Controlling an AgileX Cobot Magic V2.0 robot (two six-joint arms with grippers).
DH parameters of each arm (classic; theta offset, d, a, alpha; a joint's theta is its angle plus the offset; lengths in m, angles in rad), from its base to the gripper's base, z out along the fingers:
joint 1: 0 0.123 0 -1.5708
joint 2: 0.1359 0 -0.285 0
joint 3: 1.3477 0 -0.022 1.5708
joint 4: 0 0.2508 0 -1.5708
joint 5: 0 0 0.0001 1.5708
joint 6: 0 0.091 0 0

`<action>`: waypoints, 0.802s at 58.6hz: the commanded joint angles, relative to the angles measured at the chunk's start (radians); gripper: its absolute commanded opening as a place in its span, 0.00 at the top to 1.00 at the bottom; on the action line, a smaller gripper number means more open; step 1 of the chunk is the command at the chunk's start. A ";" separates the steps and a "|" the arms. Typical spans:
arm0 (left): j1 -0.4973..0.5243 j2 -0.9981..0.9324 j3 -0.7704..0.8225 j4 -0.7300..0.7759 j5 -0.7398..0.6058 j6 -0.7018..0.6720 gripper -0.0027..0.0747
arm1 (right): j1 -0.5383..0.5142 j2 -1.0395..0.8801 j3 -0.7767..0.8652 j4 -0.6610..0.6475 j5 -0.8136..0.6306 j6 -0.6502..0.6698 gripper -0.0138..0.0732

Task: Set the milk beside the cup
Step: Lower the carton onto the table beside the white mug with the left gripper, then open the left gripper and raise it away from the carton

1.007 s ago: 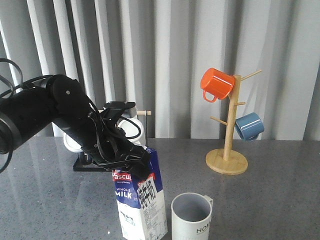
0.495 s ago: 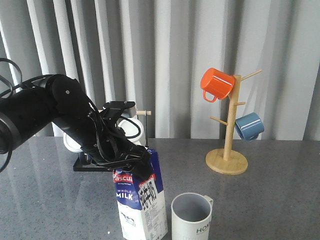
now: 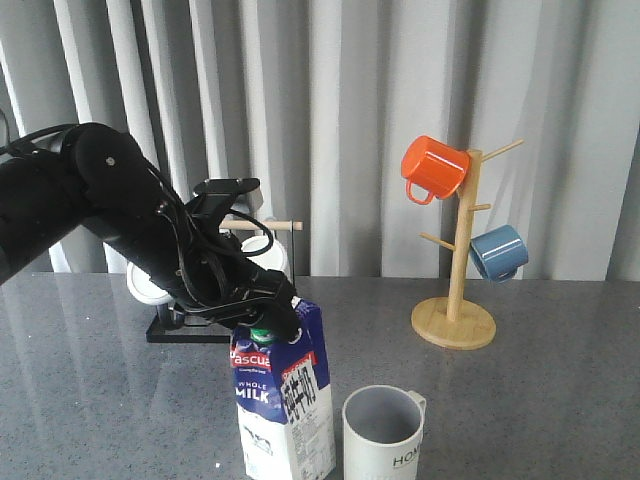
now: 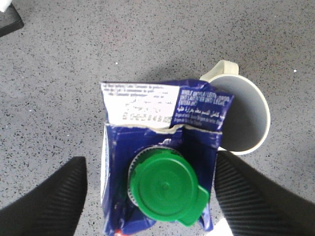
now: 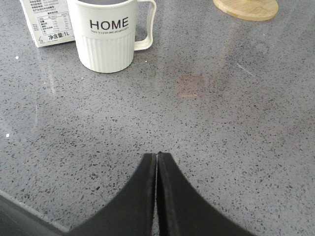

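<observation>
The milk [image 3: 285,400] stands upright on the bench [image 3: 540,400], directly under your left pincer [image 3: 268,318] and just beside the cup [image 3: 384,432]. In the front view a narrow gap shows between carton and cup; in the left wrist view the carton's top overlaps the cup's rim, so you cannot tell from there whether they touch.

Left arm pose: the arm reaches in from the left and angles down, with the pincer just above the carton's gable top. In the left wrist view the left pincer [image 4: 147,194] is spread wide, one finger on each side of the carton and only the left-hand one clear of it. The green cap [image 4: 165,188] lies between the fingers [image 4: 49,199].

Carton appearance: blue upper part, white lower part, "WHOLE MILK" lettering facing the camera and large dark Chinese characters on the side turned toward the cup. The gable seam is crumpled.

The cup is pale cream and ribbed, with a grey inside. In the right wrist view it [image 5: 106,34] shows the word "HOME" and its handle.

The right pincer [image 5: 157,196] is pressed together, holds nothing and hangs low over bare bench, well apart from the cup and the milk [image 5: 47,22].

Beyond the left pincer stands a black rack [image 3: 185,325] with white mugs [image 3: 262,255]. Far to its right a wooden tree [image 3: 458,270] carries an orange mug [image 3: 433,168] and a blue mug [image 3: 498,252].
</observation>
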 commanded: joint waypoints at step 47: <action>-0.005 -0.363 -0.034 0.249 -0.003 -0.089 0.40 | -0.001 0.002 -0.023 0.005 -0.054 -0.001 0.85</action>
